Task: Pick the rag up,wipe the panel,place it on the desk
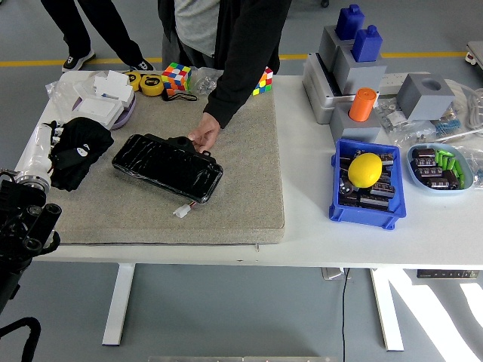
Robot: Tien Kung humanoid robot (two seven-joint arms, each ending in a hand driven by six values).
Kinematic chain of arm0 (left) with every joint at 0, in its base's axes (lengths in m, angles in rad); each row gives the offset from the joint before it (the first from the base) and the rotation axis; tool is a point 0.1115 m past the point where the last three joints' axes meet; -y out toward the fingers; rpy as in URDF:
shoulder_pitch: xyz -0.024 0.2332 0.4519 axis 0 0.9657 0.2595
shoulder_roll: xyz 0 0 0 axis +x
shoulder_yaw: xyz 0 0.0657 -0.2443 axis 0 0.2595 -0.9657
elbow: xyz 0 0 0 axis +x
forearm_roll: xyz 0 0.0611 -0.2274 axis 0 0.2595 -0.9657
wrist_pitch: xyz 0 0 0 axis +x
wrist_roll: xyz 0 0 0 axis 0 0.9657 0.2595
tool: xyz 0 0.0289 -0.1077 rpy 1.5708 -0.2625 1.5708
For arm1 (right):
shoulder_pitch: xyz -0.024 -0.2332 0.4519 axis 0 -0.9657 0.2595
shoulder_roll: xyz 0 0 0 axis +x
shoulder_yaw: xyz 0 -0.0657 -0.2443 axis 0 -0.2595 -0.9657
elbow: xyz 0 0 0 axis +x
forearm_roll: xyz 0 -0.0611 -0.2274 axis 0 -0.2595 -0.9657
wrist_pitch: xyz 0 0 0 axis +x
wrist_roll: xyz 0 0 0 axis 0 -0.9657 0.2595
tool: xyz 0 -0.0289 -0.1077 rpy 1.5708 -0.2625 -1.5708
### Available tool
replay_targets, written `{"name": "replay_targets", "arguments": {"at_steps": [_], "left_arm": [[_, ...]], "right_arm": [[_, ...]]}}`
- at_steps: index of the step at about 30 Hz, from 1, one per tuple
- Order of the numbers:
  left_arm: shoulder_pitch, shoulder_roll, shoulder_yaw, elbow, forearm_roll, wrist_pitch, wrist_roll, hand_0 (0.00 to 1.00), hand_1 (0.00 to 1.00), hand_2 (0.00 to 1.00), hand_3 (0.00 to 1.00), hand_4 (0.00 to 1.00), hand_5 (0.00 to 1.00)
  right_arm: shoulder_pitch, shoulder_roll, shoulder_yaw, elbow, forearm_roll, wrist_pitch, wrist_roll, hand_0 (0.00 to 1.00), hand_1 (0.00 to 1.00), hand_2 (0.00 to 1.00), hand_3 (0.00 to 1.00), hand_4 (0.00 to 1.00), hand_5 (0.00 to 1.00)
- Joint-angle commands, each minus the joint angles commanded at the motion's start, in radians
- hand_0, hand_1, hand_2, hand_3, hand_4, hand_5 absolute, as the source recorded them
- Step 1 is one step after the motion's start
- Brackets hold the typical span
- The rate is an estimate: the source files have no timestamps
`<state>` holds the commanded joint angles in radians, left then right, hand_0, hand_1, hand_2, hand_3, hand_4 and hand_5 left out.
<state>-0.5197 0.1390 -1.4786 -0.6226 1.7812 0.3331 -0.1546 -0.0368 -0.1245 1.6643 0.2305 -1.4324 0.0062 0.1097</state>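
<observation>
A black rag (78, 151) hangs bunched at the left end of the grey mat (249, 177), with my left hand (51, 142) shut on its left side; the white fingers curl over the cloth. The black arm comes in from the lower left corner. The glossy black panel (167, 166) lies flat on the mat just right of the rag, a white connector (181, 211) at its near edge. A person in a black sleeve stands at the far side, and that person's hand (202, 137) rests on the panel's far right corner. My right hand is out of view.
A white box on a lilac tray (103, 110), a yellow tape measure (153, 86) and two puzzle cubes (176, 76) line the far left. To the right stand grey blocks (355, 68), an orange cylinder (362, 103), a blue bin (366, 192) with a yellow ball, and a blue bowl (440, 167).
</observation>
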Motion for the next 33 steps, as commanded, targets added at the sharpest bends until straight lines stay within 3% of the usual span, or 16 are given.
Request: {"name": "replay_targets", "arguments": {"at_steps": [4, 9, 20, 33], "left_arm": [[0.007, 0.002, 0.024, -0.065, -0.011, 0.016, -0.011, 0.243, 0.186, 0.218, 0.512, 0.515, 0.002], [0.008, -0.003, 0.092, -0.106, -0.034, 0.015, -0.010, 0.243, 0.184, 0.219, 0.514, 0.523, 0.002], [-0.014, -0.028, 0.143, -0.045, -0.027, 0.006, 0.001, 0.242, 0.184, 0.218, 0.516, 0.522, 0.002], [-0.002, -0.033, 0.214, -0.069, -0.055, 0.003, 0.005, 0.241, 0.183, 0.217, 0.516, 0.534, 0.002]], "right_arm": [[0.000, -0.001, -0.002, 0.000, 0.001, 0.000, 0.001, 0.559, 0.568, 0.500, 0.522, 0.891, 0.390], [0.000, 0.000, -0.003, 0.001, 0.004, 0.000, 0.002, 0.559, 0.568, 0.500, 0.523, 0.891, 0.389], [0.001, -0.002, -0.013, 0.001, 0.008, 0.001, 0.003, 0.559, 0.568, 0.500, 0.522, 0.889, 0.387], [-0.002, -0.004, -0.027, 0.005, 0.017, 0.002, 0.003, 0.559, 0.568, 0.499, 0.522, 0.889, 0.385]]}}
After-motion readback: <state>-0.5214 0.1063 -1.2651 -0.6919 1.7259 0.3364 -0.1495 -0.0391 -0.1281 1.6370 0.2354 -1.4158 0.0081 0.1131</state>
